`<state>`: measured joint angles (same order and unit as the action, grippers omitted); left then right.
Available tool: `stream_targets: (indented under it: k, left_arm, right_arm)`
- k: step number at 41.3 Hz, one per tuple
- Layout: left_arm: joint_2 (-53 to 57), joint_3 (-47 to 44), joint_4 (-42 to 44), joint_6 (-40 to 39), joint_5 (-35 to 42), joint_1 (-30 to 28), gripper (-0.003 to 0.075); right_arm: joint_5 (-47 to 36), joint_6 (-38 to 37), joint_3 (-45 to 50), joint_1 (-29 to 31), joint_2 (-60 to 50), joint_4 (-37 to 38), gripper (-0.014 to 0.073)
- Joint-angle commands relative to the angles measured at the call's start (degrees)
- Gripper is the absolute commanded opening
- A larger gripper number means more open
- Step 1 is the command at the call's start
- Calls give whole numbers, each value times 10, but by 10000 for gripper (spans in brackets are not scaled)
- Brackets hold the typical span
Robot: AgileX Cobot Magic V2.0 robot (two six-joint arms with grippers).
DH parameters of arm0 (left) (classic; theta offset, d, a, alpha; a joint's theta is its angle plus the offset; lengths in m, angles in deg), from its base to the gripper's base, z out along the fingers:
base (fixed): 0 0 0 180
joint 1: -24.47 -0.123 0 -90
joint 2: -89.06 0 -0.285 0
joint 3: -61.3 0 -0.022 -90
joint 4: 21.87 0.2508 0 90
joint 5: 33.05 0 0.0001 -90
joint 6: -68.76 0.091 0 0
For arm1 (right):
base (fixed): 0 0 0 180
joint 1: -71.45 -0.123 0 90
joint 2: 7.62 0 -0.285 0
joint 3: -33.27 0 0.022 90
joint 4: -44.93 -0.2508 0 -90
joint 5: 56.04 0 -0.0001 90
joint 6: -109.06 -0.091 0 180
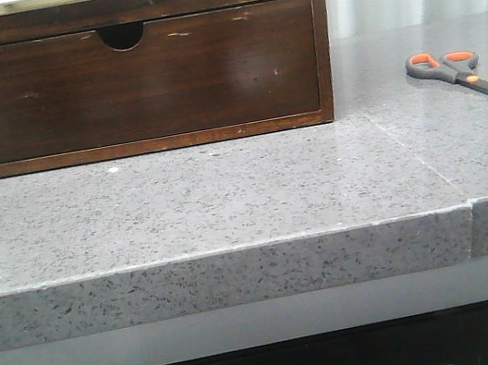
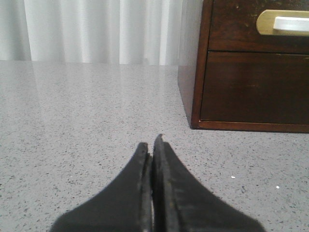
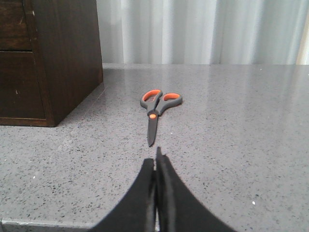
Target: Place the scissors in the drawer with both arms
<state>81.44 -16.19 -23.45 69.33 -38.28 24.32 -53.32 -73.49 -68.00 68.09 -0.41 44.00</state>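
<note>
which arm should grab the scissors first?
Right, likely. The scissors lie flat straight ahead of the right tool, blades toward it. The left tool faces the drawer instead; no scissors in its view.

- My tabletop (image 1: 229, 204) is grey speckled stone with a glossy face and a thick front edge; a seam runs across it toward my right.
- A dark brown wooden drawer cabinet (image 1: 133, 79) stands directly on it, at the back on my left.
- The scissors (image 1: 460, 76) lie flat on the stone, closed, well apart from the cabinet on my right side, blades pointing away from it.
</note>
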Motion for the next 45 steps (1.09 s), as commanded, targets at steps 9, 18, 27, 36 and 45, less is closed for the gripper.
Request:
stream_targets:
  k: [9, 18, 27, 36, 45]
  left_arm:
    - [11, -14, -5, -2, 49, 0, -20]
    - [11, -14, -5, -2, 49, 0, -20]
    - [11, -14, -5, -2, 49, 0, -20]
    - [11, -13, -5, -2, 73, 0, -20]
    - [9, 45, -6, -6, 81, 0, -20]
  right_arm:
    - [-48, 2, 0, 5, -10, 5, -67]
    - [-48, 2, 0, 5, -10, 5, -67]
    - [-48, 2, 0, 5, -10, 5, -67]
    - [-60, 3, 0, 5, -10, 5, -67]
    - [-46, 3, -46, 5, -10, 5, -67]
